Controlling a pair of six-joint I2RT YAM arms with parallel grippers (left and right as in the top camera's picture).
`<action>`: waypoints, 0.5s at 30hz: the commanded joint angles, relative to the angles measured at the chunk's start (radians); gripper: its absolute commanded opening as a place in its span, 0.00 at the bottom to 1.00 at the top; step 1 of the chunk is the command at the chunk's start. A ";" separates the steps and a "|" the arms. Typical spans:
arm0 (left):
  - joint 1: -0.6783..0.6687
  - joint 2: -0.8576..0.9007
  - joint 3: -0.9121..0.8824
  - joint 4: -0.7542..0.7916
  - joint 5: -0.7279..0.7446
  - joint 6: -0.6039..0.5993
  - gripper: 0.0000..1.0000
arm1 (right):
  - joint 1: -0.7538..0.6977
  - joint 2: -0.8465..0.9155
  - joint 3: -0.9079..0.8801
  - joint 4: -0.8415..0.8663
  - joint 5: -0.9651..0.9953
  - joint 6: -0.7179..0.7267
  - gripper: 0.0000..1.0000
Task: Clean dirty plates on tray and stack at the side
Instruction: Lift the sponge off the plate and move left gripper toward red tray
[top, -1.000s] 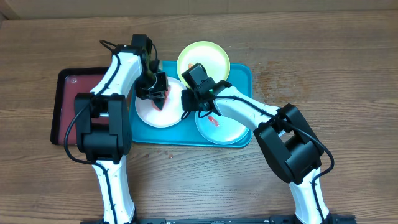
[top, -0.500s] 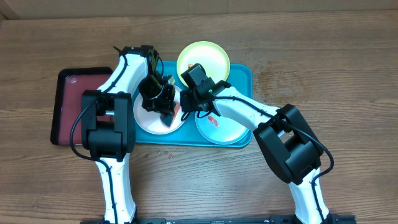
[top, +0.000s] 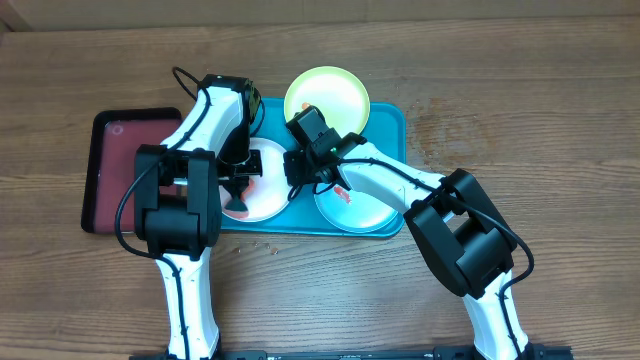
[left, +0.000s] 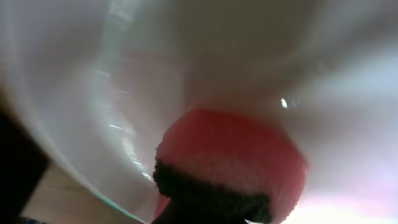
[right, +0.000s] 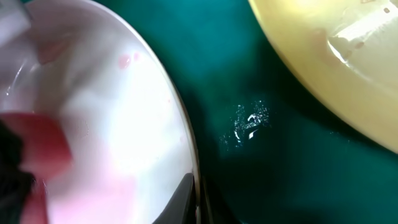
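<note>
On the turquoise tray (top: 390, 125) lie three plates. At the tray's left end is the white plate (top: 268, 195), whose right rim my right gripper (top: 296, 170) is shut on; the right wrist view shows that rim (right: 194, 180) pinched between the fingers. My left gripper (top: 238, 198) is shut on a red sponge (left: 230, 155) with a dark backing, pressed onto the white plate (left: 124, 74) at its near-left part. The yellow-green plate (top: 327, 97) leans over the tray's far rim. Right of the white one, the mint plate (top: 368, 208) carries a red smear (top: 344, 195).
A dark red tray (top: 120, 170) with a black rim lies on the wooden table left of the turquoise tray. Small crumbs (top: 265, 243) sit on the wood just in front of the tray. The left arm reaches over the tray's left end, the right arm over its right half.
My left gripper has dragged the sponge from the white plate's middle across to its near-left part. The right gripper has stayed on the plate's rim.
</note>
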 joint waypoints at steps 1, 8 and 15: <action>0.015 -0.092 0.038 0.037 -0.151 -0.136 0.04 | 0.000 0.030 0.002 -0.008 -0.002 -0.051 0.04; 0.064 -0.314 0.038 0.084 -0.150 -0.277 0.04 | 0.015 0.001 0.024 -0.027 0.009 -0.135 0.04; 0.199 -0.502 0.038 0.071 -0.148 -0.306 0.04 | 0.068 -0.048 0.038 -0.052 0.185 -0.134 0.04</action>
